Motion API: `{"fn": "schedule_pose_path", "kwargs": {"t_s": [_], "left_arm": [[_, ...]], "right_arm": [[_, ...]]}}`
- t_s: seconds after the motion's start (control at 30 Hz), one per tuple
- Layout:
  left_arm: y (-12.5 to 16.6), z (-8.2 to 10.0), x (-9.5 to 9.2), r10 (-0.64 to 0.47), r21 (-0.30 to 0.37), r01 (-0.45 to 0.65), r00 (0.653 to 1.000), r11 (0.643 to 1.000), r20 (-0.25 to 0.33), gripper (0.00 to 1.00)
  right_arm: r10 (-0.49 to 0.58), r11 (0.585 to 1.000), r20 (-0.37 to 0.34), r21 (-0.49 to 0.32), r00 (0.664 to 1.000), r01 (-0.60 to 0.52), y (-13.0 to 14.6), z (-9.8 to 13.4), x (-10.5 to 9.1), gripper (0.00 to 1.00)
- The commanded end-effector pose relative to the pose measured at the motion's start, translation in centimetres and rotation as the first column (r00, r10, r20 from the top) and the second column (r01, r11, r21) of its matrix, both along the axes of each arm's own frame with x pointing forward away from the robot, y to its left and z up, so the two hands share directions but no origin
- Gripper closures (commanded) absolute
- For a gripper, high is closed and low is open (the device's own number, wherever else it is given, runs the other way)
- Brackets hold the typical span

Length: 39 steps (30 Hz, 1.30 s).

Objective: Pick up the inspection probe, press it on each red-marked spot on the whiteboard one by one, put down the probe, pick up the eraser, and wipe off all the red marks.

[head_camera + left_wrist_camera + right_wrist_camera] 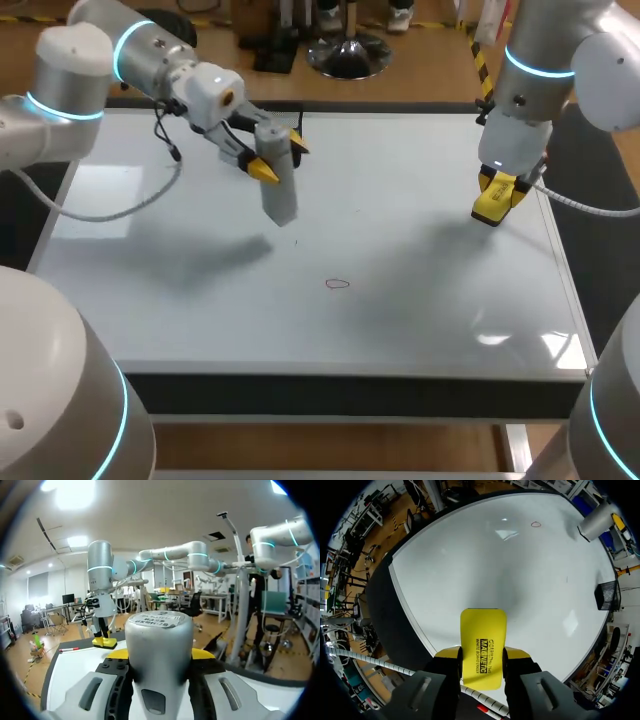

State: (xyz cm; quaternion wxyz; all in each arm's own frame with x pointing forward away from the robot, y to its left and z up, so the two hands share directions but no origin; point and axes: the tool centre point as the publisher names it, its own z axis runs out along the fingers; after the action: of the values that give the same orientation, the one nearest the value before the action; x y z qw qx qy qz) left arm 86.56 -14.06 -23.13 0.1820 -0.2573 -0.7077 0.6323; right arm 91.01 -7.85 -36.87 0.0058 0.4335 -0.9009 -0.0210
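Note:
My left gripper [280, 158] is shut on the grey cylindrical inspection probe [279, 190], held upright above the back-left part of the whiteboard [420, 320]. In the left wrist view the probe [159, 650] fills the gap between the yellow fingertips [120, 653]. A small red oval mark [337, 284] sits near the board's middle, ahead of and below the probe. My right gripper [497, 195] is shut on the yellow eraser [495, 205] near the board's right edge. In the right wrist view the eraser [482, 645] juts out over the board, far from the red mark [536, 524] and the probe [596, 522].
A tiny dark speck [295, 241] lies on the board just under the probe. A red marker pen [68, 650] lies near the board's edge by my right arm. The board's dark frame [340, 392] runs along the front.

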Motion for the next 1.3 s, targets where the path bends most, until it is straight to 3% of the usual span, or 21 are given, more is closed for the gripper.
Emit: {"fn": "schedule_pose_path", "kwargs": {"t_s": [0.03,0.4,0.63,1.3], "left_arm": [[2.4,0.2,1.3,0.002,0.0,-0.002,1.0,1.0,-0.002,1.0],[8.8,0.2,5.6,0.066,0.01,-0.066,0.998,0.998,-0.005,1.0],[11.4,0.6,7.2,0.102,0.036,-0.102,0.995,0.994,-0.006,1.0],[14.3,0.2,9.3,0.145,0.096,-0.142,0.989,0.985,-0.026,1.0]], "right_arm": [[0.002,1.0,-0.001,-0.002,1.0,-0.002,-0.1,0.1,0.1,1.0],[0.002,1.0,-0.001,-0.002,1.0,-0.002,-0.1,0.1,0.1,1.0],[0.002,1.0,-0.001,-0.002,1.0,-0.002,-0.1,0.1,0.1,1.0],[0.002,1.0,-0.001,-0.002,1.0,-0.002,-0.1,0.1,0.1,1.0]]}}
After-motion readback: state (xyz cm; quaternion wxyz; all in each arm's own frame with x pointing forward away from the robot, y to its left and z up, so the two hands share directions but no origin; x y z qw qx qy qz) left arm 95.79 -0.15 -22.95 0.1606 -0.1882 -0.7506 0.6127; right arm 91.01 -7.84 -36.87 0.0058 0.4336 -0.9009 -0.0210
